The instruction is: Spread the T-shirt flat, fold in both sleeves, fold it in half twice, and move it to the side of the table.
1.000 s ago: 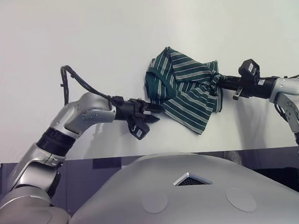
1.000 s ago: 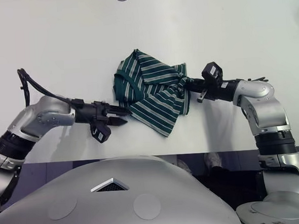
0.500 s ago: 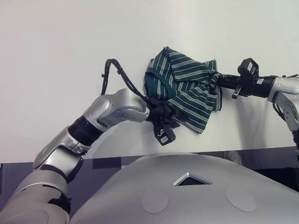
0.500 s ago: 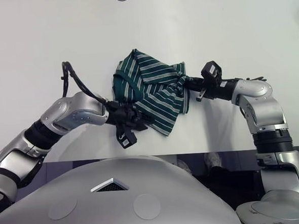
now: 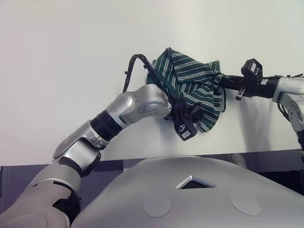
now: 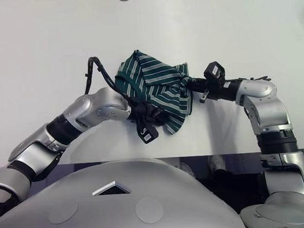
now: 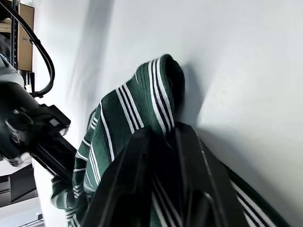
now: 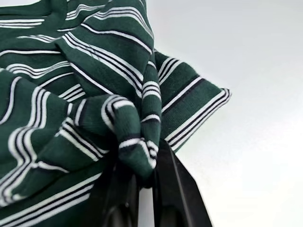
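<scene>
Both head views look forward and down from above the arms onto the table (image 5: pixel 61 57), sharing the shirt (image 5: pixel 191 80) at middle distance. The left wrist view sits just behind the left gripper (image 7: pixel 163 139), tight against the shirt, facing the right arm (image 7: pixel 23 127). The right wrist view sits as close behind the right gripper (image 8: pixel 142 182).

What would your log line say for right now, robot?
T-shirt: green striped, bunched, not flat | right gripper: fingers shut on its right side | left gripper: at its near edge | folds: none yet
</scene>
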`<state>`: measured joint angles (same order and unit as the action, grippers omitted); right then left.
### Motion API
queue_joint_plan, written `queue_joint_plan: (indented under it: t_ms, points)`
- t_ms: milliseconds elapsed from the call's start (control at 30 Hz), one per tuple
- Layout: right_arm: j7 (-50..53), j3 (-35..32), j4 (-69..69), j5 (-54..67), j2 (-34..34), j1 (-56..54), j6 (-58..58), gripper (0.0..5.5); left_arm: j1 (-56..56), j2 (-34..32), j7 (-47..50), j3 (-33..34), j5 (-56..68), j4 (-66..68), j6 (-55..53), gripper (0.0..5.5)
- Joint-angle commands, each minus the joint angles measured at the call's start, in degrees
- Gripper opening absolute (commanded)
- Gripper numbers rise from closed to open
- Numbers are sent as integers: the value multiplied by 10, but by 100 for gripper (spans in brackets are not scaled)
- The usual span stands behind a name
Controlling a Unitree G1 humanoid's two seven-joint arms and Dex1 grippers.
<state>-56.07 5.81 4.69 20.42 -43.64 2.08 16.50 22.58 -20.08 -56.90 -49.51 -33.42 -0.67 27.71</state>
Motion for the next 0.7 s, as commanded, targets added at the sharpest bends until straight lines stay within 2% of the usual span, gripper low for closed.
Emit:
queue_joint_plan:
  t_ms: [33, 133, 267, 367, 467, 700]
  points:
    - [11, 16, 26, -35, 6, 17, 18, 17, 13, -15, -31, 14, 35, -7, -21, 2]
    - [12, 15, 26, -35, 7, 17, 18, 17, 15, -10, -59, 38, 106, -12, -68, 0]
    - [13, 12, 19, -31, 6, 20, 21, 17, 29, -3, -136, 108, 274, -45, -245, 0]
    - [18, 9, 11, -29, 9, 23, 25, 17, 59, 11, -141, 151, 331, -37, -345, 0]
    - [23, 8, 7, -28, 17, 22, 25, 17, 101, 25, -111, 178, 329, 23, -390, 0]
    - [37, 1, 1, -29, 29, 17, 28, 17, 204, 56, 42, 222, 254, 256, -381, 0]
